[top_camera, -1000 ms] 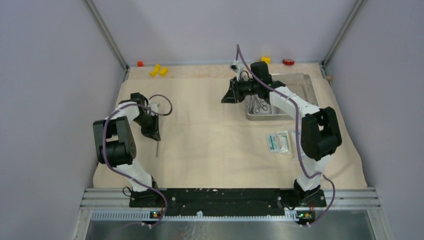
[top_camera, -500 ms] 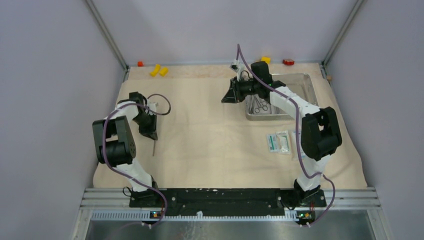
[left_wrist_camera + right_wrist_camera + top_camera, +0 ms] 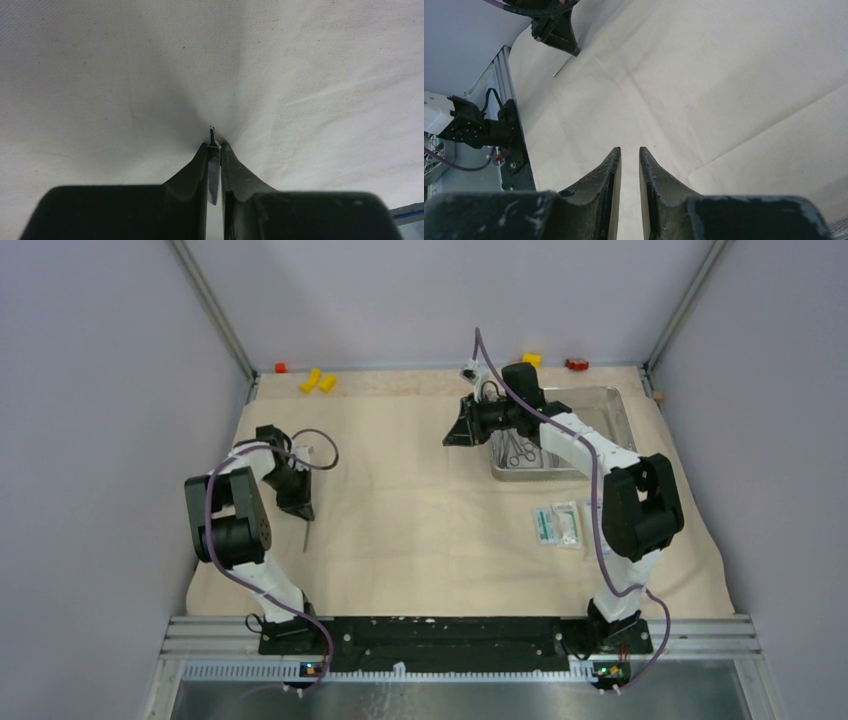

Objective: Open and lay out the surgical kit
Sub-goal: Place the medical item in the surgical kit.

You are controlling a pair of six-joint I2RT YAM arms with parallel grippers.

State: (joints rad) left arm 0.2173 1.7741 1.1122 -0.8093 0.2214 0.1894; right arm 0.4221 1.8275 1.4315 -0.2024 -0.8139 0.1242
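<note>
The surgical kit (image 3: 420, 540) lies opened, its beige cloth wrap (image 3: 400, 450) spread over the table, the steel tray (image 3: 606, 412) at the far right holding thin metal instruments (image 3: 520, 452), and sealed packets (image 3: 557, 524) on the cloth just near of the tray. The left gripper (image 3: 214, 146), at the cloth's left, is clenched on a thin metal tool (image 3: 213, 172). The right gripper (image 3: 629, 150) hangs just left of the tray, its fingers a narrow slit apart and empty.

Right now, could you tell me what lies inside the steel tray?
Thin metal instruments lie at the left end of the steel tray; the right arm covers its middle.
</note>
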